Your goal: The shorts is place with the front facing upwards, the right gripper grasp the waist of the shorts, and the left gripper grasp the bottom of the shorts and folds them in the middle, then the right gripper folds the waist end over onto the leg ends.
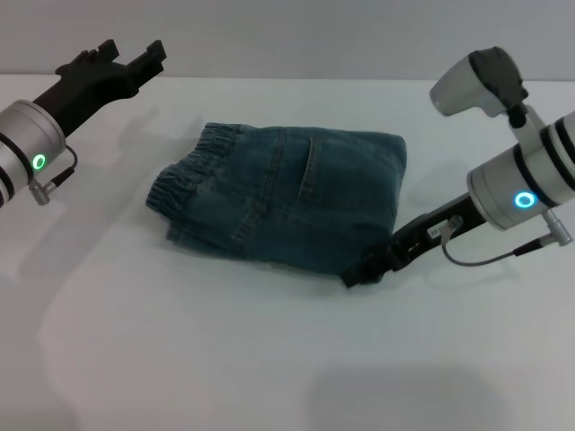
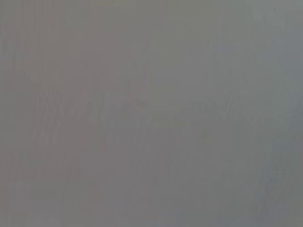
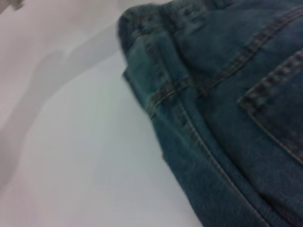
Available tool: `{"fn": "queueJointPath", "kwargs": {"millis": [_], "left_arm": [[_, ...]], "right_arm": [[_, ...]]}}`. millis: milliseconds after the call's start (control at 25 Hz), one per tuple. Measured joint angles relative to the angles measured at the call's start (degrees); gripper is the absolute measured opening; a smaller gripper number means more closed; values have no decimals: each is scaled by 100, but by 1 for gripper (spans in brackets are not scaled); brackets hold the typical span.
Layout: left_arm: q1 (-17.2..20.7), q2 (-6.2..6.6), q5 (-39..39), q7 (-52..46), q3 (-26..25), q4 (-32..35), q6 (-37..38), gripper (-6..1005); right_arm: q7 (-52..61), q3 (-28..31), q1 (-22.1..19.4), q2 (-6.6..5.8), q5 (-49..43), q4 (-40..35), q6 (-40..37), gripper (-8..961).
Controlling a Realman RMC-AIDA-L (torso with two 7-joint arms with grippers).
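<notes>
The blue denim shorts (image 1: 287,193) lie folded in a compact bundle on the white table (image 1: 269,359). Their gathered elastic waist (image 1: 184,171) is at the left end and a stitched pocket faces up. My right gripper (image 1: 364,269) sits low at the bundle's near right corner, touching the denim edge; its tips merge with the fabric. The right wrist view shows the shorts (image 3: 227,94) very close, with seams and a pocket corner, and none of that arm's fingers. My left gripper (image 1: 135,52) is raised at the far left, open and holding nothing, well away from the shorts. The left wrist view is plain grey.
Bare white tabletop surrounds the shorts on every side, with wide room in front and to the left (image 1: 90,296). A pale wall (image 1: 314,36) runs along the table's back edge.
</notes>
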Motion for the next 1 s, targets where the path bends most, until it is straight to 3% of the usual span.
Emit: {"fn": "queueJointPath", "kwargs": {"millis": [280, 520, 800, 1000], "left_arm": [[22, 10, 0, -1, 0, -3, -1, 811], [42, 24, -96, 38, -14, 6, -16, 810], [217, 31, -465, 44, -186, 52, 192, 810], [373, 31, -686, 136, -526, 19, 577, 810]], "right_arm": [[215, 55, -251, -99, 15, -192, 472, 628], [174, 556, -751, -26, 246, -1033, 90, 628], [-1282, 1122, -2003, 57, 2384, -2145, -300, 628], [-3813, 2232, -2676, 84, 4646, -1392, 116, 628]]}}
